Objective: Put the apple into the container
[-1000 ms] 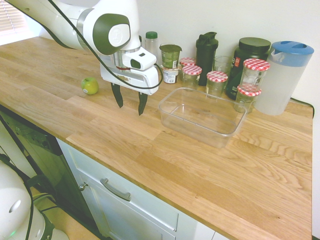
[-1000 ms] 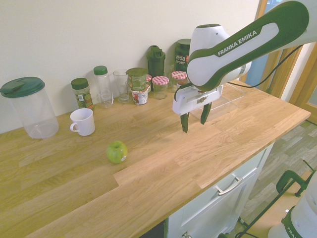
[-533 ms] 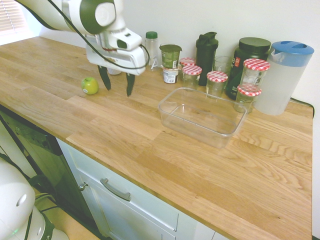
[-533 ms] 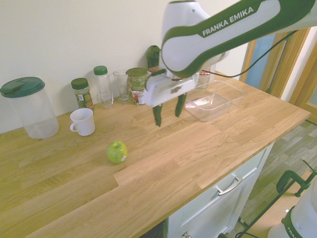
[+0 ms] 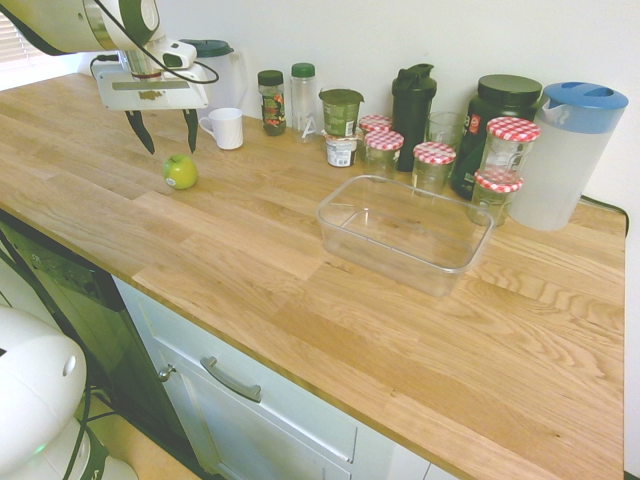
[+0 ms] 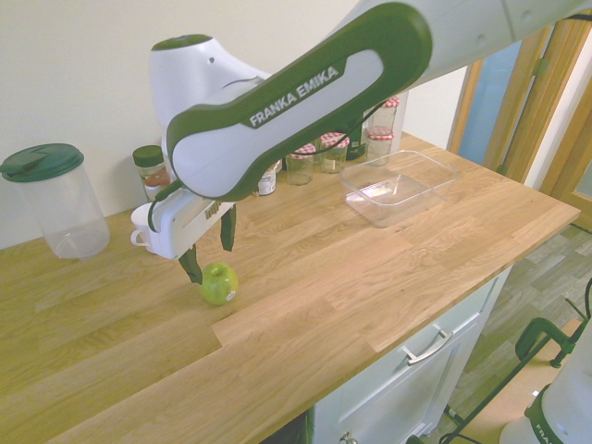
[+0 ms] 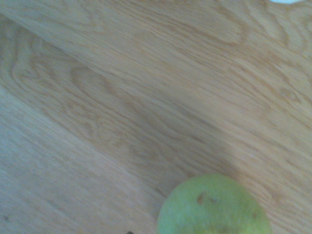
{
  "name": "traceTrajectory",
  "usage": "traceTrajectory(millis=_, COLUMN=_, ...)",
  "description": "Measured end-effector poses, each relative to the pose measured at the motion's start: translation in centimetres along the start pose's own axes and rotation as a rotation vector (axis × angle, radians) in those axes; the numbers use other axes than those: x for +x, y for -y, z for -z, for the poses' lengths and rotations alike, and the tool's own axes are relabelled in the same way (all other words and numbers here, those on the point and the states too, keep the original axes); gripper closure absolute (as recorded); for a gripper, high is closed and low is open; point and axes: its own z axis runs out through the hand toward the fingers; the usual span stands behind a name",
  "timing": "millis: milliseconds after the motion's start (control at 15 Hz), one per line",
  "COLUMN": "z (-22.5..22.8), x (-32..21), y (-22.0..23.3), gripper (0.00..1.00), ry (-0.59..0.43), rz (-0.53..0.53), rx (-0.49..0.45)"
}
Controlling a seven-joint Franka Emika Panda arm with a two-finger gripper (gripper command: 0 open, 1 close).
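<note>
**Open tool poised above a green apple on a wooden table**

A white robot arm reaches over a long wooden table [image 5: 300, 270] in a kitchen. Its tool [image 5: 162, 130] points straight down with its two dark fingers spread wide and nothing between them. The apple [image 5: 180, 171], small, round and yellow-green with a shiny skin, sits on the bare wood just below the tool and slightly off to one side of it. It is not touched. In the second exterior view the tool [image 6: 209, 252] hangs close over the apple [image 6: 219, 283], with one fingertip near the apple's top. The wrist view shows the apple [image 7: 214, 204] only partly, at the edge of the picture, which suggests the tool is not yet centred over it.

The container [image 5: 405, 232], a wide, shallow, clear plastic tub with no lid, stands empty well away from the tool, far along the table. Behind the tool, near the wall, is a white mug [image 5: 226, 127]. Further along the wall stands a row of jars, bottles and a tall pitcher.

The step in hand looks like lining up for the grasp. To do it well, I would shift the tool sideways until the apple lies midway between the fingers, then lower it so the fingertips pass the widest part. The skin is glossy and the fruit can roll, so a fingertip landing on top would likely push it away. Closing should be gentle and even.
</note>
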Motion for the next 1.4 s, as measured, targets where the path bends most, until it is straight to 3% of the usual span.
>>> traceTrajectory(millis=267, z=-1.2, x=-0.2, y=0.1, gripper=0.0, ry=0.032, rz=0.089, rx=-0.059)
traceTrajectory(millis=667, z=-4.0, x=0.7, y=-0.1, gripper=0.0, ry=0.068, rz=0.16, rx=-0.077)
traceTrajectory(millis=733, z=-4.4, x=0.6, y=0.2, gripper=1.0, ry=0.07, rz=0.166, rx=-0.079)
traceTrajectory(millis=1400, z=-5.4, x=0.5, y=0.6, gripper=1.0, ry=0.082, rz=0.171, rx=-0.085)
